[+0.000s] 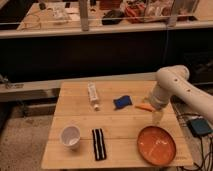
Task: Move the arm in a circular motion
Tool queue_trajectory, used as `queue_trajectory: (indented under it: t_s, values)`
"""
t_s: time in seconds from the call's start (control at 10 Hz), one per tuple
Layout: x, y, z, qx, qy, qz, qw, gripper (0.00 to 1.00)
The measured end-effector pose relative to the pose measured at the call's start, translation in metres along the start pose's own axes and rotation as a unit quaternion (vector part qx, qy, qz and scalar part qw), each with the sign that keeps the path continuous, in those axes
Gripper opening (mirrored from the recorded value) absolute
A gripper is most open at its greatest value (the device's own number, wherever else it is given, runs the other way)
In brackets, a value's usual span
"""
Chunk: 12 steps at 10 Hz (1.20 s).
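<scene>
The arm [175, 85] is large, glossy and white. It comes in from the right edge, bends above the table's right side and points down. Its small tan gripper [157, 116] hangs well above the wooden table [120, 125], between a small orange item [145, 107] and the orange plate [156, 145]. The gripper holds nothing that I can see.
On the table lie a white tube [93, 95], a blue object [122, 101], a white cup [70, 136] and a black striped object [99, 144]. A dark box [200, 126] with cables sits on the floor at the right. A railing and a cluttered bench stand behind.
</scene>
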Motion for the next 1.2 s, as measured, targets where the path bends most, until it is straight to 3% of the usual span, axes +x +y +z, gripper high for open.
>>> queue_trajectory:
  t_s: [0.1, 0.3, 0.5, 0.8, 1.0, 1.1, 1.2]
  values:
    - [-0.013, 0.002, -0.005, 0.004, 0.004, -0.015, 0.9999, 0.80]
    - [-0.061, 0.004, -0.016, 0.013, 0.007, -0.064, 0.9978, 0.80]
    - [-0.115, 0.005, -0.024, 0.021, 0.011, -0.118, 0.9927, 0.80]
    - [-0.192, 0.006, -0.033, 0.025, 0.023, -0.197, 0.9797, 0.80]
    - [-0.246, -0.010, -0.033, 0.027, 0.039, -0.249, 0.9673, 0.80]
    - [-0.263, -0.021, -0.032, 0.030, 0.042, -0.266, 0.9626, 0.80]
    - [-0.275, -0.039, -0.031, 0.031, 0.046, -0.274, 0.9602, 0.80]
